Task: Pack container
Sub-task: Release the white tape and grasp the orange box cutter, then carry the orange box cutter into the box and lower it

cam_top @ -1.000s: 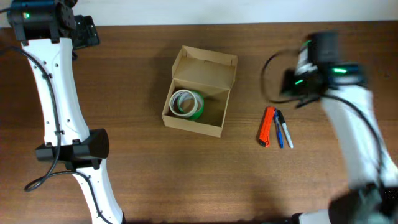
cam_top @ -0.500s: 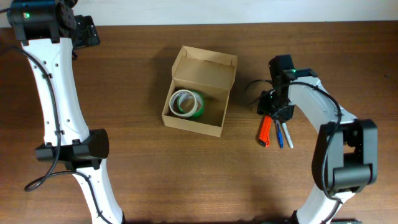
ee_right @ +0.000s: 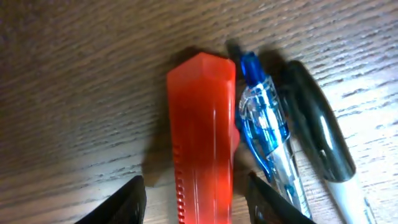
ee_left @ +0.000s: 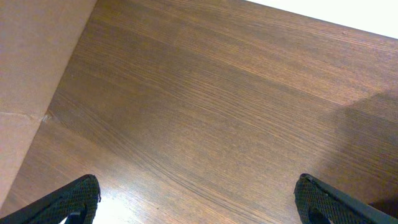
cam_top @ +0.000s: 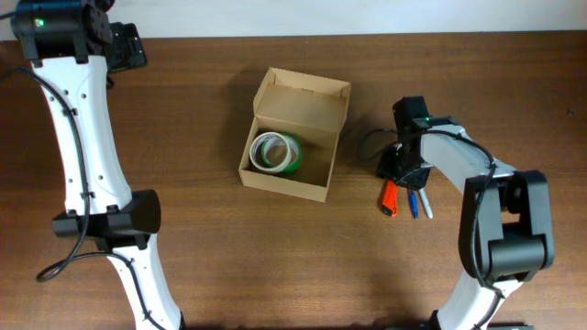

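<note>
My right gripper (ee_right: 202, 204) is low over the table (cam_top: 229, 266), its fingers apart on either side of the orange cutter (ee_right: 202, 124) and not closed on it. Just beside the cutter, touching or nearly so, lie a blue pen (ee_right: 267, 130) and a black-capped marker (ee_right: 317, 137), all three roughly parallel.

Further left, near the middle of the table and well apart from that cluster, sits the box (cam_top: 284, 183). It is plain tan cardboard, open at the top, with its flap lid standing up at the far side. A white and a green tape roll (cam_top: 275, 152) lie in the left part of it, and the right part looks bare.

I judge the packing as begun: two items are in, three are out, and the lid is not closed.

Farthest off, my left gripper (ee_left: 199, 198) hangs at the back left corner, fingers spread wide and holding nothing.
</note>
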